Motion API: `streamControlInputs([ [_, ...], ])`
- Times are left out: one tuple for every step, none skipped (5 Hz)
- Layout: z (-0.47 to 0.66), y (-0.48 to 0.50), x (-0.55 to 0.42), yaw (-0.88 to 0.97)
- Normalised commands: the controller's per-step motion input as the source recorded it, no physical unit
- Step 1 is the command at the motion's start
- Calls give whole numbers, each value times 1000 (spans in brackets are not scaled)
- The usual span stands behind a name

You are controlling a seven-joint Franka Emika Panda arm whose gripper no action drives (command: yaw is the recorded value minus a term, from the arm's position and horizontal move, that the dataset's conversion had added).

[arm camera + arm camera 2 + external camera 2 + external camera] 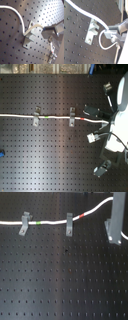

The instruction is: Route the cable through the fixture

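Already the cable [50,223] lies across the counter [60,282], seated in two clips [24,223] and [69,224]; a middle stretch of it is clenched in the hand [110,32], just beside the fixture [91,32], which it has not yet entered. By my judgement, that last threading remains. Open counter surrounds the fixture, the near half bare.

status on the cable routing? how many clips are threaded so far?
Done: in the first exterior view the cable already runs across two grey clips. In hand: in the first wrist view the gripper holds the cable partway along, right beside the fixture. Left: seating it in the fixture's notch; I can't tell whether it is in yet.
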Motion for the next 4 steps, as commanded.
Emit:
streamControlInputs([
  [8, 365, 137, 180],
  [18, 369, 140, 206],
  [138, -94, -44, -217],
  [290, -200, -137, -426],
])
